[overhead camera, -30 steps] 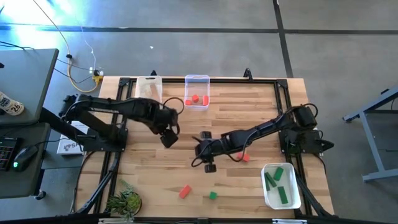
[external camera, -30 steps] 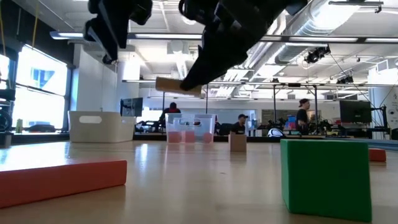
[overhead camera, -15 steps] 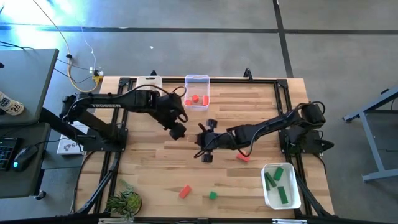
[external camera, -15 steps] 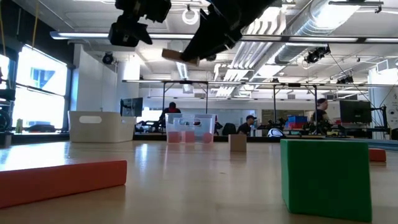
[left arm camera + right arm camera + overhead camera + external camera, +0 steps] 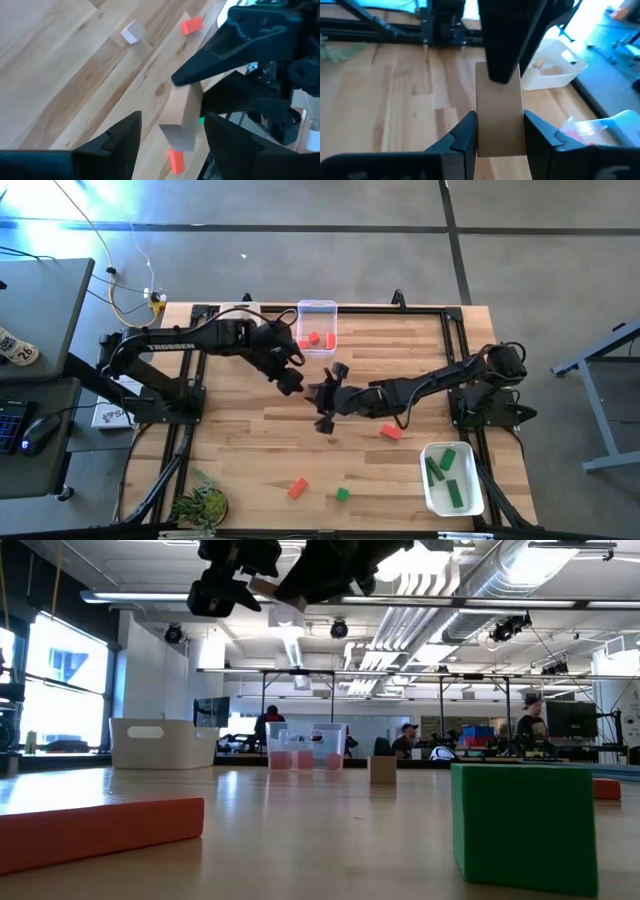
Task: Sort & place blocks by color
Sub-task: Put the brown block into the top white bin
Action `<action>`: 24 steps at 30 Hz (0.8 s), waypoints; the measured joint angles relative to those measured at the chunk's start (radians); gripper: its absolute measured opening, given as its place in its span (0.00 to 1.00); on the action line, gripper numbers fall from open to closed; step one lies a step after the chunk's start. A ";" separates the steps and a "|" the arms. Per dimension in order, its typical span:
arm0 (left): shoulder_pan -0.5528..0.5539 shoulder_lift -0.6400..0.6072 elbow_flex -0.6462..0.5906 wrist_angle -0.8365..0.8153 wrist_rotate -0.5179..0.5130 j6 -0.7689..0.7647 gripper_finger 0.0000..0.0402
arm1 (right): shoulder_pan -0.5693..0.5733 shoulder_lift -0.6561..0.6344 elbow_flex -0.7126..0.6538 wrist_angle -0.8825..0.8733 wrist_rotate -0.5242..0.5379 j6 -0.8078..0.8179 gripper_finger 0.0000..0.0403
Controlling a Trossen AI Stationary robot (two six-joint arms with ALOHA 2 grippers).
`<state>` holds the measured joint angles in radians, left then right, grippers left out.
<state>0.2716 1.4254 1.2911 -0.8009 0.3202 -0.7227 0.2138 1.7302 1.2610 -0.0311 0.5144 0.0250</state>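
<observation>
The wooden table (image 5: 250, 450) carries both dark arms, which meet above its middle, well clear of the surface. The white tub (image 5: 452, 478) at the near right corner holds several green blocks (image 5: 447, 459); a second white tub (image 5: 164, 743) stands at the far left, and the clear tub (image 5: 317, 327) at the far edge contains red-orange blocks (image 5: 313, 339). The left gripper (image 5: 290, 380) hangs just left of centre, its fingers (image 5: 117, 137) spread apart and clamped on nothing, with the free end of a plain wood bar (image 5: 182, 120) lying between them. The right gripper (image 5: 325, 400) reaches in from the right and is closed on the other end of that bar (image 5: 500, 117), holding it tilted in the air between the two grippers. Loose on the table: a red-orange bar (image 5: 297, 487) and a green cube (image 5: 342, 494) near the front edge, a red-orange block (image 5: 391, 432) right of centre, and a plain wood cube (image 5: 382, 769) farther back. A small plant (image 5: 200, 505) sits at the near left corner.
</observation>
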 joint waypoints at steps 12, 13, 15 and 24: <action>0.040 0.000 0.000 0.020 -0.001 0.086 0.44 | -0.022 0.001 0.000 0.054 0.048 0.001 0.25; 0.043 0.000 0.000 0.026 -0.002 0.099 0.42 | -0.024 0.001 0.000 0.056 0.053 0.001 0.25; 0.044 0.000 0.000 0.034 -0.001 0.128 0.37 | -0.029 0.001 0.000 0.056 0.056 0.001 0.25; 0.046 0.000 0.000 0.061 -0.012 0.238 0.15 | -0.057 0.002 0.000 0.049 0.061 -0.005 0.25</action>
<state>0.3176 1.4258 1.2911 -0.7394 0.3082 -0.4850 0.1566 1.7321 1.2610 0.0181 0.5751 0.0205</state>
